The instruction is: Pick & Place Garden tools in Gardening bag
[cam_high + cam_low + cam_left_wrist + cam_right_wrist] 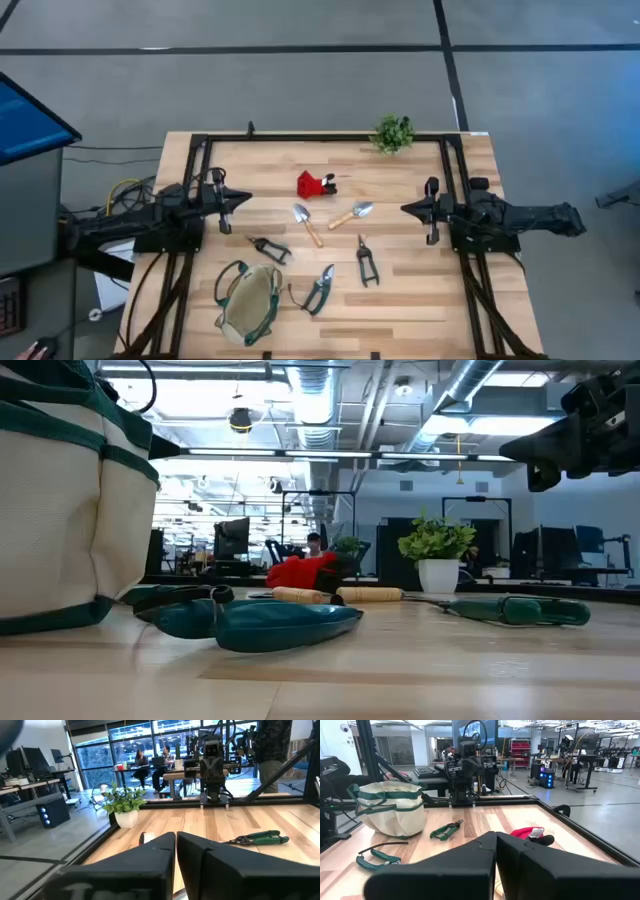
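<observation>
- Garden tools (322, 232) lie mid-table — well apart from both grippers' jaws.
- Gardening bag (250, 303) sits at the near-left edge.
- Left gripper (243, 200) and right gripper (408, 208) — fingers together, holding nothing.

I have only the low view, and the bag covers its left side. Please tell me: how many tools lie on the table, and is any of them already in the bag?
Observer: The high view shows six tools on the table: red tool, left trowel, right trowel, left shears, middle shears, right shears. I see none in the gardening bag.
Operator: And where are the two arms?
Observer: The left gripper and the right gripper face each other across the tools, jaws shut, holding nothing.
</observation>
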